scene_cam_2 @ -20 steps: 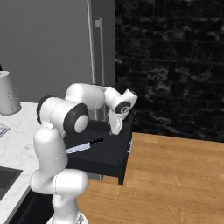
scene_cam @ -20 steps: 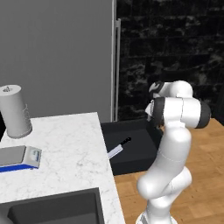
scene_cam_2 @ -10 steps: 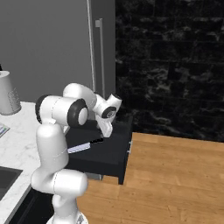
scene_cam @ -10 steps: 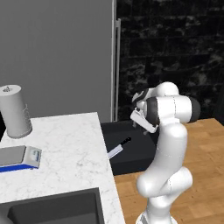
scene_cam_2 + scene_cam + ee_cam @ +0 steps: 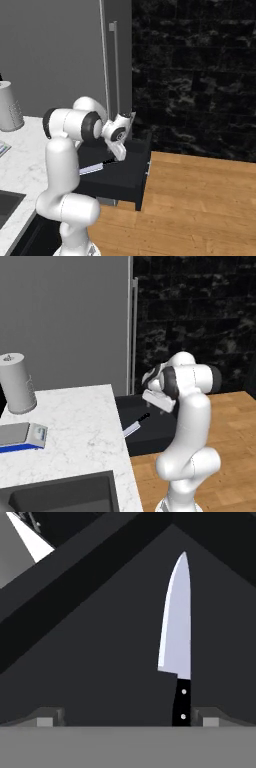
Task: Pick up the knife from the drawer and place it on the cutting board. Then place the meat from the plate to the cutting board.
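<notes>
The knife (image 5: 176, 647) lies flat on the floor of the open drawer (image 5: 95, 662), handle toward me, blade pointing away. My end effector (image 5: 127, 716) hangs just above it, spread wide and holding nothing, one fingertip (image 5: 209, 717) just beside the handle. The marble worktop (image 5: 75, 431) borders the drawer.

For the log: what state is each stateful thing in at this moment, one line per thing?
Shallow black drawer: pulled open.
Long knife with silver blade and black handle: lying flat in the drawer, not gripped.
Tool: open, above the knife's handle end, holding nothing.
Grey cylindrical canister: upright on the white marble counter.
</notes>
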